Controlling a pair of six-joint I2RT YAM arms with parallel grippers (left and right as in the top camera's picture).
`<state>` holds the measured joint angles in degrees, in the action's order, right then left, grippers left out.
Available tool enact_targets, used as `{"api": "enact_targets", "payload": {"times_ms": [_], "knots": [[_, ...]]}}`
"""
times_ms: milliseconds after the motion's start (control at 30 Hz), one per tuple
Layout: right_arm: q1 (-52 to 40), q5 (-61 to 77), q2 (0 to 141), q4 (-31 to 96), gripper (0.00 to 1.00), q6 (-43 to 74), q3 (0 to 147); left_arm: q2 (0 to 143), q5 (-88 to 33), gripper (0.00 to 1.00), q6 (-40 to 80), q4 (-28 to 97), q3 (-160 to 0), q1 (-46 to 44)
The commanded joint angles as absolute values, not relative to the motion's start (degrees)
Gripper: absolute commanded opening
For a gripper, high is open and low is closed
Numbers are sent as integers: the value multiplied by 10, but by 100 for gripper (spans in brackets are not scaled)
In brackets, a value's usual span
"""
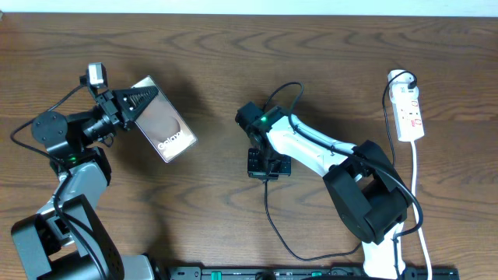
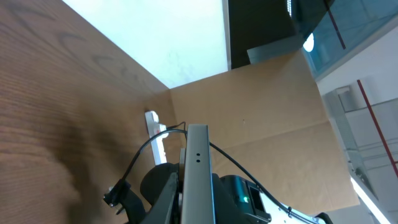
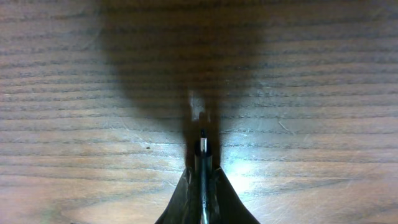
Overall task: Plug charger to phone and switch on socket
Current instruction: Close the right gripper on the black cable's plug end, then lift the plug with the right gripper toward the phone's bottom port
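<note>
**Overhead view.** The phone (image 1: 165, 126) is lifted off the worktop (image 1: 233, 54) and tilted, lettering upward. The left gripper (image 1: 145, 99) is pressed together on the phone's upper-left edge, so the slab reaches down and to the right from the fingers. Well to the right of the phone, the right gripper (image 1: 264, 165) points down at the worktop. The charger (image 1: 274, 225) trails from beneath it as a thin black line curving toward the near edge. The socket (image 1: 409, 111) lies flat, much farther right of the phone, near the far right corner and well apart from both grippers.

**Left wrist view.** The phone (image 2: 198, 168) is seen edge-on as a narrow grey strip rising from the bottom of the frame, held between the left fingers. Beyond the phone's edge and just to its left, the white socket (image 2: 154, 127) shows on the worktop.

**Right wrist view.** The right gripper (image 3: 202, 179) is closed, pinching the charger (image 3: 202, 147). The small straight plug tip projects just past the fingertips, above the wood grain inside a dark shadow. The phone is outside this view.
</note>
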<state>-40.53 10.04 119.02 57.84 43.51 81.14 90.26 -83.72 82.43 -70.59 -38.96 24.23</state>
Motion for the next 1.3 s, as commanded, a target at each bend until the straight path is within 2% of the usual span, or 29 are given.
{"api": "enact_targets", "payload": {"times_ms": [0,200,333,400,667,767,1067,1267], "knots": [[-409,98,1198,576,1,443,808,896,-845,7,821,-712,-394,244],[-402,98,1198,561,1,440,808,896,-845,8,821,-712,-394,244],[-383,143,1198,528,1,371,810,896,-845,7,821,-712,-394,244],[-369,211,1198,501,1,304,810,896,-845,7,821,-712,-394,244],[-310,625,1198,417,1,5,810,896,-864,7,821,-712,-394,244],[-302,712,1198,417,1,-88,810,896,-875,8,819,-712,-394,244],[-327,790,1198,417,1,-234,810,896,-900,7,810,-712,-394,244],[-355,816,1198,415,1,-274,810,896,-900,8,796,-712,-394,244]]}}
